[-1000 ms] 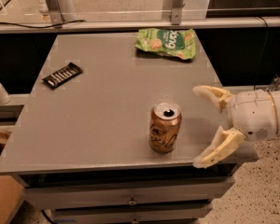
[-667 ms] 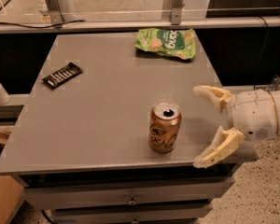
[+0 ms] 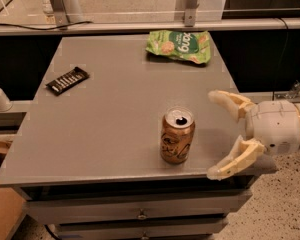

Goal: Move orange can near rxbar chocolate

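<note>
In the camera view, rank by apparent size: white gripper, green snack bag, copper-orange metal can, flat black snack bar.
1. White two-finger gripper, open, just right of the copper-orange metal can.
2-3. Green snack bag and that can look alike; the can sits nearer, so unranked.
4. Flat black snack bar.

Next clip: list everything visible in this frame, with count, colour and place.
orange can: one, copper-orange with silver top, upright near the table's front edge, right of centre
rxbar chocolate: one, black wrapper, lying flat on the table's left side
snack bag: one, green, at the table's far edge
table: one, grey, centre of view
cardboard box: one, brown, lower left, below the table
gripper: one, cream-white, at the table's front right corner, jaws open toward the can, not touching it
</note>
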Motion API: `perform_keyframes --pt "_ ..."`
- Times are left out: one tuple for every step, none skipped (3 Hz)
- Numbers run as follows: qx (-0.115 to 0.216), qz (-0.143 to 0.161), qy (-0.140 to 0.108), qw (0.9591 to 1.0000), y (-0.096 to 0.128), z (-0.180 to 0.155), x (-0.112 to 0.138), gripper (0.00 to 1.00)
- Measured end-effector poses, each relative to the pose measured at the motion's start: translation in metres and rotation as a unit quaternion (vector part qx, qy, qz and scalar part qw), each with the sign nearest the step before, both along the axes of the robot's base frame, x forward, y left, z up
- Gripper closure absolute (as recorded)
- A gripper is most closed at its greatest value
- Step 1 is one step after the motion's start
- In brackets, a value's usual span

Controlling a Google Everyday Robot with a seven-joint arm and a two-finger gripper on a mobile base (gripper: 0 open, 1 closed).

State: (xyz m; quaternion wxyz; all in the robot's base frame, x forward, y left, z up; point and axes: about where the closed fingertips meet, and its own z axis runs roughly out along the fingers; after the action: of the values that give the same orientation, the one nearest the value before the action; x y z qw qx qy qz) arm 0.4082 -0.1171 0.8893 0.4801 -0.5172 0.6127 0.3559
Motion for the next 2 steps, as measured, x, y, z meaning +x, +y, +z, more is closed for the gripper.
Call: perform_keyframes --pt "0.035 0.005 -0.008 0.9994 0.012 -0.010 0.005 0.00" --pt "0.057 0.010 -0.014 0.9982 0.024 -0.027 0.012 0.00"
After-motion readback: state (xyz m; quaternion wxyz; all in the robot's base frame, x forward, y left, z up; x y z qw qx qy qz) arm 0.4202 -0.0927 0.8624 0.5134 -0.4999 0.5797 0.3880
